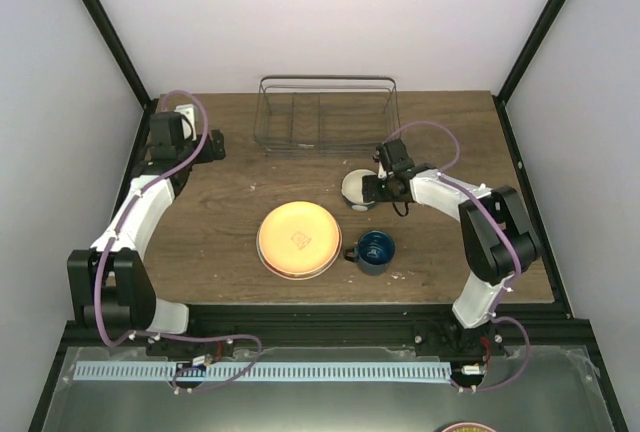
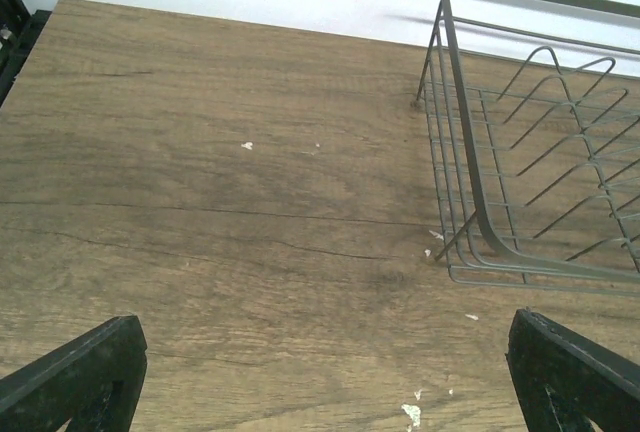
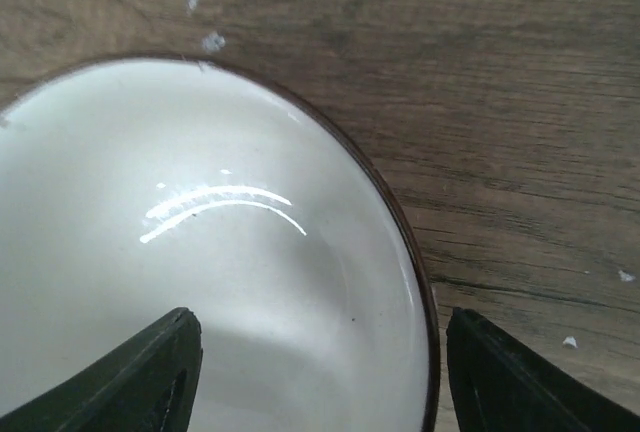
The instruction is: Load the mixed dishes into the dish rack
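The wire dish rack [image 1: 328,117] stands empty at the table's back centre. Its left end shows in the left wrist view [image 2: 470,182]. An orange-yellow plate [image 1: 298,238] lies mid-table, with a pale edge showing beneath it. I cannot make out the mint-green plate. A dark blue mug [image 1: 375,250] stands right of the plate. The small bowl [image 1: 353,190], white inside with a dark rim [image 3: 200,252], sits behind the mug. My right gripper [image 1: 372,188] [image 3: 320,382] is open, one finger over the bowl's inside and one outside its rim. My left gripper [image 1: 213,142] [image 2: 325,382] is open and empty, left of the rack.
The brown wooden table [image 1: 230,202] is enclosed by white walls and black frame posts. Small white flecks mark the wood near the rack's corner [image 2: 412,414].
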Motion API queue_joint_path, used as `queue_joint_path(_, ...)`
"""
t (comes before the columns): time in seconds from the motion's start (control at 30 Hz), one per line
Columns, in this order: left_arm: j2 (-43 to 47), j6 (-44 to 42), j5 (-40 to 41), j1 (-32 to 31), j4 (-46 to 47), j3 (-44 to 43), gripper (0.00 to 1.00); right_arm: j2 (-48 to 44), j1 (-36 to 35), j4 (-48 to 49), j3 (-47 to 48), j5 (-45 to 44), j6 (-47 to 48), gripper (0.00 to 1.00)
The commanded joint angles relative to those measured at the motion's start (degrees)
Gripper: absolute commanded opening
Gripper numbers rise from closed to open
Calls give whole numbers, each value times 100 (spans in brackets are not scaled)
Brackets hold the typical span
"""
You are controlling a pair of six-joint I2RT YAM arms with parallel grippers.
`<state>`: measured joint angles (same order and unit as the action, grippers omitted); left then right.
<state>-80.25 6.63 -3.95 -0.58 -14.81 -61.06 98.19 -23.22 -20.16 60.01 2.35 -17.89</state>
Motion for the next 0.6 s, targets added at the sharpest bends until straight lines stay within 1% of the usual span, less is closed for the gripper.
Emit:
queue_joint_path(0.0,-29,92,-9,-13,-56,-64,100,201,-51,208,-22,-136,38,66)
queue_joint_path(0.07,-64,123,-39,-12,-60,-66,100,276,-51,298,-61,-208,120,59)
queue_joint_path(0.1,-74,133,-57,-12,-66,-71,100,301,-51,329,-67,-221,165,53)
queue_joint_path(0.23,-87,123,-38,-10,-136,-74,100,382,-51,257,33,-165,321,19)
queue_joint_path(0.33,-92,118,-27,-12,-170,-60,100,280,-51,140,78,-261,356,2)
queue_joint_path(0.47,-96,120,-48,-10,-198,-76,100,-10,-51,-210,128,-682,296,1)
queue_joint_path(0.57,-103,140,-26,-15,-217,-137,100,-293,-51,-754,224,-1360,28,1)
